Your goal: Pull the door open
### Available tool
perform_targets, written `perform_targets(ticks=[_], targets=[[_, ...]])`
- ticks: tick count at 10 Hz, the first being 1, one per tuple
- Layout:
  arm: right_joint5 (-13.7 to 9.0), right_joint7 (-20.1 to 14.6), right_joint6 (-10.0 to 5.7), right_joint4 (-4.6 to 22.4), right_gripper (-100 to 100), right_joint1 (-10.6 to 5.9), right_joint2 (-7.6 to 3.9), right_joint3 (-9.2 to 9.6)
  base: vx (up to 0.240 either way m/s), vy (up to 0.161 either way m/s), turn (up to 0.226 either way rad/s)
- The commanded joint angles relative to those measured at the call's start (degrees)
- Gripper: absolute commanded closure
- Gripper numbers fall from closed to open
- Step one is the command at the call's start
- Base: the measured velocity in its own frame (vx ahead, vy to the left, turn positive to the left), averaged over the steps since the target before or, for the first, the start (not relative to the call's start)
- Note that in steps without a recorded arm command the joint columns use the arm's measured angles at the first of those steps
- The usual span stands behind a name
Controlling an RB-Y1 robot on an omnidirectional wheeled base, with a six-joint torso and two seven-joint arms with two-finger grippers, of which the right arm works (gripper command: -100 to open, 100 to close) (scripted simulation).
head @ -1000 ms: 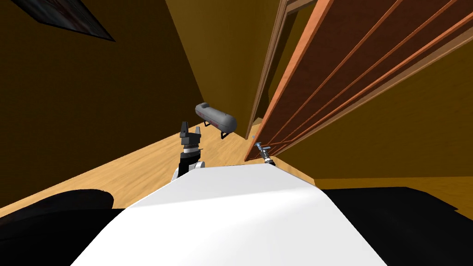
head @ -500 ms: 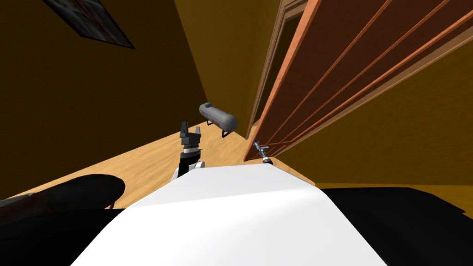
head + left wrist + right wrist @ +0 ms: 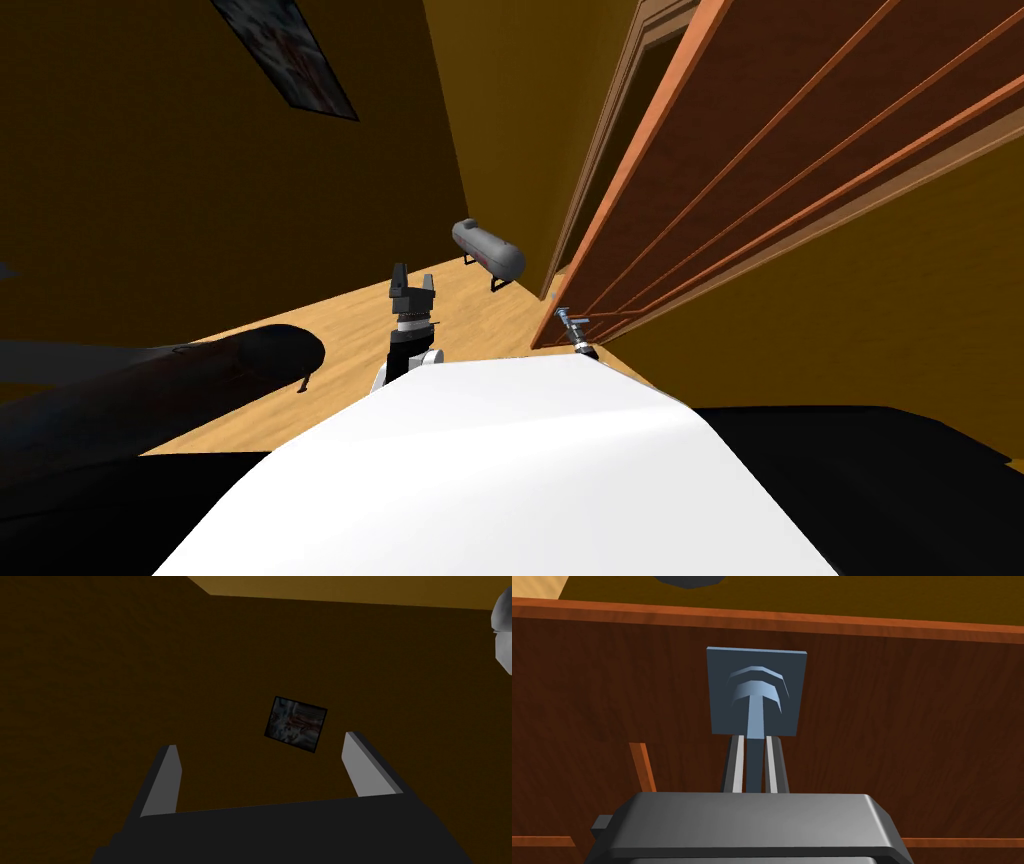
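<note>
Currently, your stock:
- Door: swung partway off its frame.
- Handle: on the door's face, near its free edge.
- Right gripper: fingers closed tight on the handle's lever.
- Left gripper: well clear of the door, fingers spread, empty.
- Progress: grasp done; more pulling likely remains for you.

Head: steeply down and forward, rolled, door off to the right. Right wrist: along the right pincer, close and square to that same door's handle. Left wrist: along the left pincer toward a far dark wall.
</note>
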Motion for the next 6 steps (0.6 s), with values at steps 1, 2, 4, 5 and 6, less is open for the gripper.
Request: perform_targets(ticks=[1,2,4,5,6], targets=[[0.0,-0.6,-1.20,1.6,100,-0.34,0.14,0.37,-0.170,-0.072,0.157],[-0.3,-1.0,-1.96,2.6,100,-0.50,-0.19,0.25,-0.179,-0.055,0.189],[-0.6,-1.5,-3.00,4.0,100,-0.71,-0.64,0.09,-0.196,-0.062,0.166],[-0.8,-1.8,-3.60,4.8,100,-0.83,-0.90,-0.01,-0.179,-0.089,0.203],[-1.0,-2.0,-4.10,5.4,100,-0.93,-1.12,-0.09,-0.186,-0.107,0.201]])
